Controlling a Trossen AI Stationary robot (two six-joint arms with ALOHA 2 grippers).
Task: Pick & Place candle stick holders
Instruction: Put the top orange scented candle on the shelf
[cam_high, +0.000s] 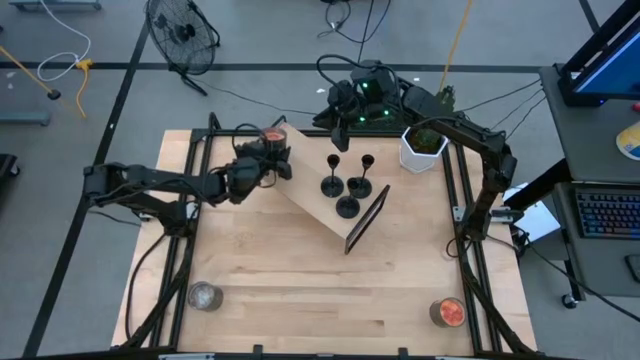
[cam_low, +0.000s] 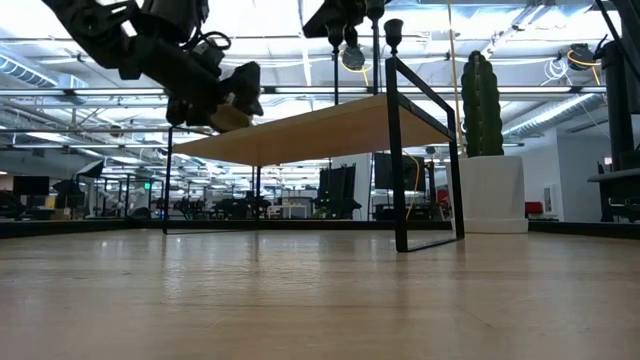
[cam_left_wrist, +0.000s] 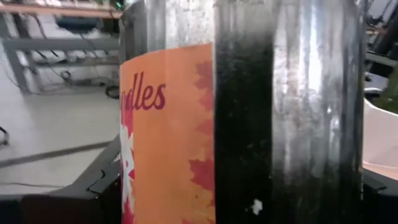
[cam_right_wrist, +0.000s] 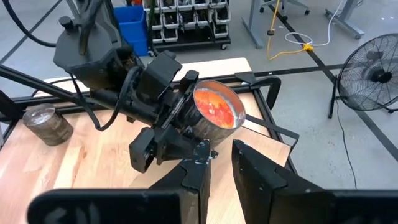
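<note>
A robotics lab or workshop: a black floor fan (cam_high: 182, 33) stands at the high view's upper left, black cables (cam_high: 350, 15) trail over grey concrete, and open ceiling beams (cam_low: 300, 95) span the low view's background.

Pale wooden worktop (cam_high: 300, 290) with smooth matt grain; matt black candle stick holders (cam_high: 347, 185); glossy glass candle jar (cam_left_wrist: 249, 112) with an orange paper label (cam_left_wrist: 168, 137); white pot (cam_high: 420, 155)

Three black candle stick holders (cam_high: 347, 180) upright, clustered on raised wooden shelf (cam_high: 310, 195).
</note>
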